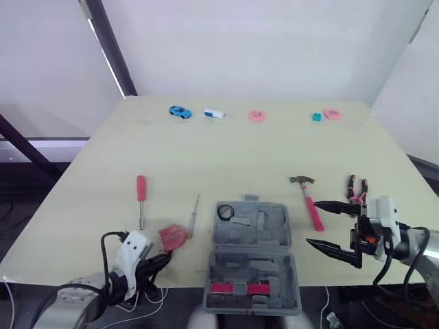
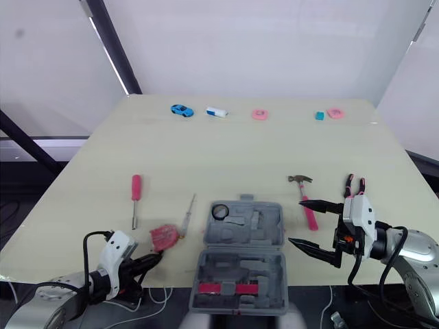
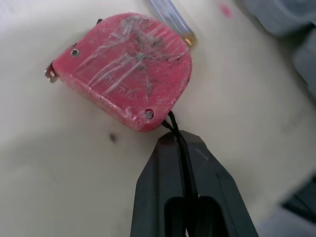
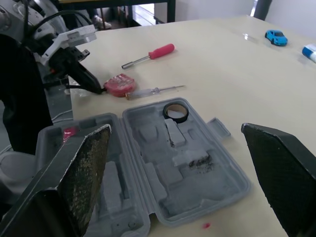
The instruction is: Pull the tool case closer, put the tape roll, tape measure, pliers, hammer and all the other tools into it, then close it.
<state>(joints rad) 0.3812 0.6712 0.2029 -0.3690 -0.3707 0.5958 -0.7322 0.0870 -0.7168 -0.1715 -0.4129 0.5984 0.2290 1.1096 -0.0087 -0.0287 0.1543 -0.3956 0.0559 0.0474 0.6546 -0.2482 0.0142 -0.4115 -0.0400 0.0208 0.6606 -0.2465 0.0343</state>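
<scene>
The grey tool case point(image 1: 274, 236) lies open at the table's front middle, and the black tape roll point(image 1: 226, 212) sits in its far left corner. A red tape measure point(image 1: 173, 236) lies left of the case. My left gripper point(image 1: 161, 262) is just in front of it, shut on its black strap point(image 3: 172, 124). My right gripper point(image 1: 317, 223) hangs open to the right of the case, holding nothing. The red-handled hammer point(image 1: 310, 201) and the pliers point(image 1: 357, 188) lie just beyond it. A red screwdriver point(image 1: 140, 192) and a clear-handled screwdriver point(image 1: 194, 214) lie to the left.
Along the far edge lie a blue toy car point(image 1: 180, 112), a white and blue object point(image 1: 214, 114), two pink rings point(image 1: 256, 116) and a teal block point(image 1: 316, 117). The case's near half overhangs the table's front edge and holds a red piece point(image 1: 240, 288).
</scene>
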